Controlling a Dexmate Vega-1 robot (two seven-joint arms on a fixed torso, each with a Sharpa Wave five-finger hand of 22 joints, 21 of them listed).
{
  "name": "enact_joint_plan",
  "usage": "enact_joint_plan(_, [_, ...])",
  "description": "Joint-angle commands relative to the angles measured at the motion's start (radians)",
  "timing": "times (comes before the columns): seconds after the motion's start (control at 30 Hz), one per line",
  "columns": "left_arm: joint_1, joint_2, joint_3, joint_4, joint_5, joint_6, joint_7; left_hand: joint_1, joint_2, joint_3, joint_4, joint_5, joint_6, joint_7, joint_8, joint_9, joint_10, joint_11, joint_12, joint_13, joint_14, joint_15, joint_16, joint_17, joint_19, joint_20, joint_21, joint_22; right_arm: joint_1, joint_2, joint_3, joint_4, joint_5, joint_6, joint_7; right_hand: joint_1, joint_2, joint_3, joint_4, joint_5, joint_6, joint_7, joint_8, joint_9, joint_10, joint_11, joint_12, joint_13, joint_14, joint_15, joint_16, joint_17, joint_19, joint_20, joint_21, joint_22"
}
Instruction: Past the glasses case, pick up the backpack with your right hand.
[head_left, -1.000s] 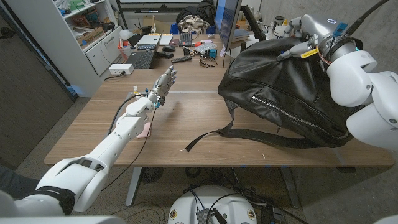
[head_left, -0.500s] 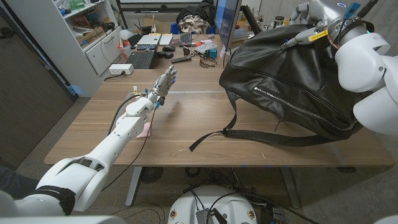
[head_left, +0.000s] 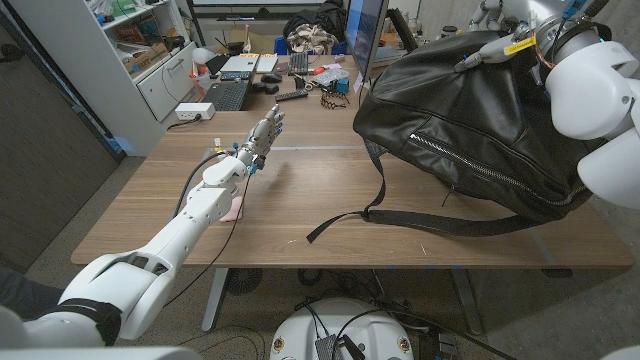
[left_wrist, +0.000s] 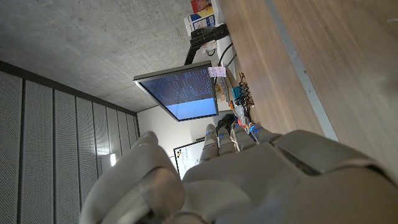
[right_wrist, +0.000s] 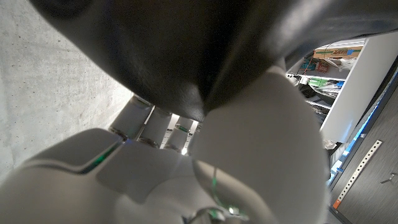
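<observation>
The black leather backpack stands on the table's right half, its top pulled up toward the picture's top edge. My right arm's wrist is above that top. In the right wrist view my right hand presses into the black leather and grips it. A long strap trails from the bag onto the wood. My left hand is held over the table's left-middle, fingers apart and straight, holding nothing. The palm side of the left hand shows in its own wrist view.
A small pink object lies under my left forearm. The far end of the table holds a monitor, a keyboard, a remote and small clutter. A white shelf unit stands at the left.
My right arm has risen toward the top right, lifting the backpack's top higher. The loose strap has slid a little to the right. The left arm has stayed still.
</observation>
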Motion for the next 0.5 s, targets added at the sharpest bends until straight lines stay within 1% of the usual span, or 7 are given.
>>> enact_joint_plan(0.03, [0.009,0.005,0.003,-0.025,0.007,0.013,0.016,0.004,0.009,-0.002,0.001,-0.007,0.006,0.000,0.001,0.005,0.004,-0.001,0.005,0.005,-0.005,0.000,0.005,0.003,-0.008,-0.004,0.007,0.006,-0.041,0.003,0.046,0.010,0.033,0.032,-0.029,0.361,0.365,-0.004,-0.002,0.006,-0.003,-0.002,0.007,0.003,-0.001,-0.003,0.003,0.003,0.017,-0.099,0.012,0.003,-0.007,-0.089,0.007,0.002])
enact_joint_plan(0.17, [0.011,0.008,0.004,-0.034,0.008,0.019,0.021,0.004,0.009,-0.002,0.001,-0.007,0.006,0.001,0.001,0.005,0.004,0.000,0.005,0.005,-0.005,0.000,0.005,0.003,-0.008,-0.004,0.007,0.006,-0.055,0.009,0.057,0.018,0.038,0.048,-0.032,0.359,0.365,-0.004,-0.001,0.006,-0.003,-0.002,0.008,0.004,0.001,-0.004,0.003,0.003,0.014,-0.099,0.012,0.001,-0.008,-0.089,0.010,0.001])
enact_joint_plan(0.23, [0.011,0.010,0.005,-0.039,0.010,0.022,0.023,0.004,0.009,-0.002,0.001,-0.007,0.007,0.001,0.001,0.005,0.004,-0.002,0.005,0.005,-0.005,0.000,0.005,0.003,-0.008,-0.005,0.007,0.006,-0.048,0.010,0.048,0.021,0.040,0.044,-0.034,0.359,0.364,-0.004,-0.001,0.006,-0.003,-0.002,0.007,0.001,0.002,-0.003,0.003,0.003,0.014,-0.100,0.013,0.000,-0.009,-0.089,0.011,0.001])
enact_joint_plan(0.4, [0.008,0.011,0.008,-0.041,0.012,0.027,0.023,0.004,0.009,-0.003,0.001,-0.007,0.006,0.000,0.000,0.005,0.004,-0.003,0.005,0.005,-0.005,-0.001,0.004,0.003,-0.008,-0.004,0.007,0.006,-0.051,0.008,0.042,0.018,0.033,0.037,-0.047,0.360,0.365,-0.003,-0.002,0.006,-0.005,-0.002,0.007,0.002,0.002,-0.003,0.003,0.003,0.013,-0.100,0.014,0.001,-0.011,-0.089,0.014,0.000])
enact_joint_plan(0.5, [0.004,0.009,0.010,-0.036,0.013,0.029,0.022,0.004,0.010,-0.004,0.001,-0.008,0.007,0.000,0.001,0.005,0.004,-0.002,0.005,0.005,-0.004,-0.001,0.005,0.003,-0.008,-0.004,0.007,0.006,-0.066,0.011,0.054,0.016,0.031,0.044,-0.051,0.359,0.365,-0.003,-0.001,0.006,-0.003,-0.002,0.009,0.002,0.002,-0.003,0.003,0.003,0.012,-0.097,0.017,0.004,-0.011,-0.090,0.017,-0.001])
